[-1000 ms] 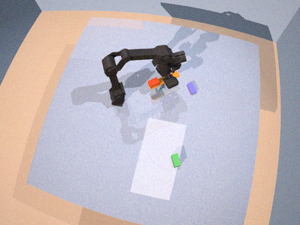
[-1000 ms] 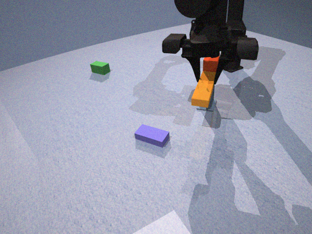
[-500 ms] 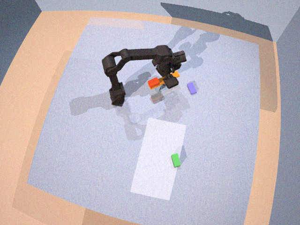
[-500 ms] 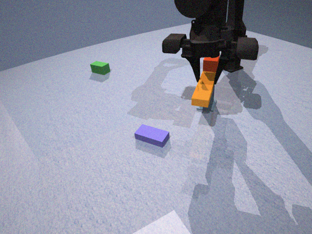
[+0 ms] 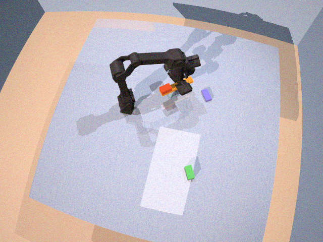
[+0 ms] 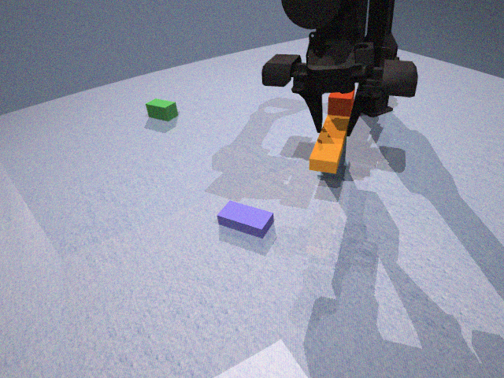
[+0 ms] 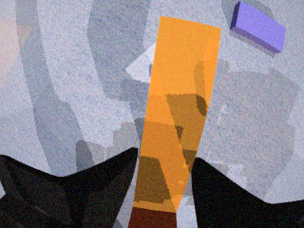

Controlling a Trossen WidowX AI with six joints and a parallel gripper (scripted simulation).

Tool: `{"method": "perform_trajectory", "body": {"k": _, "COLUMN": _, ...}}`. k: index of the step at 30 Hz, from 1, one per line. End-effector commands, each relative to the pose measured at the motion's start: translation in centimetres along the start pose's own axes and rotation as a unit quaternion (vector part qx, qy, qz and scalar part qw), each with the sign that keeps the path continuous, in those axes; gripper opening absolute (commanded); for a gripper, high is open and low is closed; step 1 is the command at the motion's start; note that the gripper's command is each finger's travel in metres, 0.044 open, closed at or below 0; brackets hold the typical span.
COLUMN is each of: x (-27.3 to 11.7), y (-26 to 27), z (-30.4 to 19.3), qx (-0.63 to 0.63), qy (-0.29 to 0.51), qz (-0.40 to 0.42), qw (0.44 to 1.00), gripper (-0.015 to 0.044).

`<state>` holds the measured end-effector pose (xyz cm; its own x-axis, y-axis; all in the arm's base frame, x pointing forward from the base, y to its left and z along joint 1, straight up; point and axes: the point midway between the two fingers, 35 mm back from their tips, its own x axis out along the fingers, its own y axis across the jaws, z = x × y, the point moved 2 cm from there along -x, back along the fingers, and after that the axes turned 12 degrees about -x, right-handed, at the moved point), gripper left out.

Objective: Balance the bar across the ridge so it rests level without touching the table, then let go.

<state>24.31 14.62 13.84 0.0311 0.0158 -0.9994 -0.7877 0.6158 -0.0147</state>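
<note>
The orange bar [image 5: 189, 79] [image 6: 325, 154] [image 7: 185, 62] lies above the table, over a glassy, see-through ridge [image 5: 173, 94] mostly hidden under it. A red block [image 5: 165, 88] [image 6: 341, 105] [image 7: 153, 219] sits on the bar's end nearer the arm's base. The bar looks roughly level; its contact with the ridge is hidden. My gripper [image 6: 334, 133] [image 7: 165, 159] is slightly open, one fingertip at each long side of the bar near its middle. Narrow gaps show between the fingers and the bar in the wrist view.
A purple block [image 5: 206, 95] [image 6: 245, 217] [image 7: 259, 28] lies on the table beyond the bar's free end. A green block [image 5: 189, 172] [image 6: 161, 109] stands farther off, by the edge of a white rectangle [image 5: 166, 166] in the top view. Arm shadows cross the table.
</note>
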Motion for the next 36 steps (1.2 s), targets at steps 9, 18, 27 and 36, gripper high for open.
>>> {"method": "perform_trajectory", "body": {"k": 9, "x": 0.0, "y": 0.0, "z": 0.0, "qx": 0.000, "qy": 0.000, "qz": 0.000, "qw": 1.000, "gripper": 0.0342}}
{"method": "perform_trajectory", "body": {"k": 18, "x": -1.6, "y": -0.1, "z": 0.3, "qx": 0.000, "qy": 0.000, "qz": 0.000, "qw": 1.000, "gripper": 0.0440}}
{"method": "perform_trajectory", "body": {"k": 27, "x": -10.0, "y": -0.1, "z": 0.1, "qx": 0.000, "qy": -0.001, "qz": 0.000, "qw": 1.000, "gripper": 0.0440}}
{"method": "perform_trajectory", "body": {"k": 36, "x": -10.0, "y": -0.1, "z": 0.1, "qx": 0.000, "qy": -0.001, "qz": 0.000, "qw": 1.000, "gripper": 0.0440}}
